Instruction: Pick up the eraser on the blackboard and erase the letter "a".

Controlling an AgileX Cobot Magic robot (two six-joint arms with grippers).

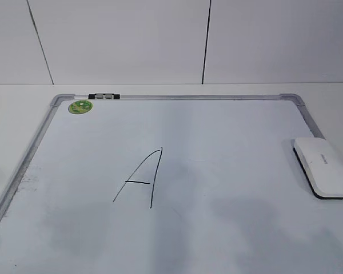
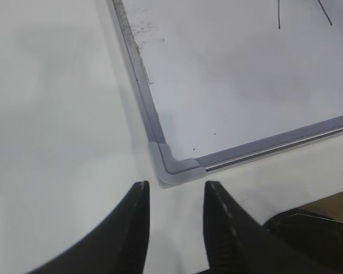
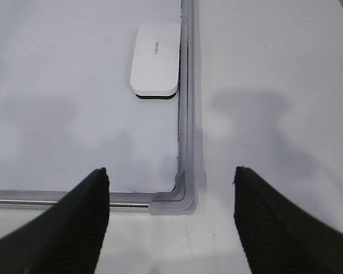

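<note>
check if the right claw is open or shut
Open. In the right wrist view the right claw has its fingers spread wide, holding nothing, with the eraser lying ahead on the whiteboard.

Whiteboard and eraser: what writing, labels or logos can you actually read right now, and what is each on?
"A": a large handwritten capital in black marker on the whiteboard; no lowercase "a" shows.
Eraser: small grey logo on its white top, too small to read.
Green sticker at the board's far left corner: printed pattern, too blurred to read.
Clip on the far frame: no readable text.
</note>
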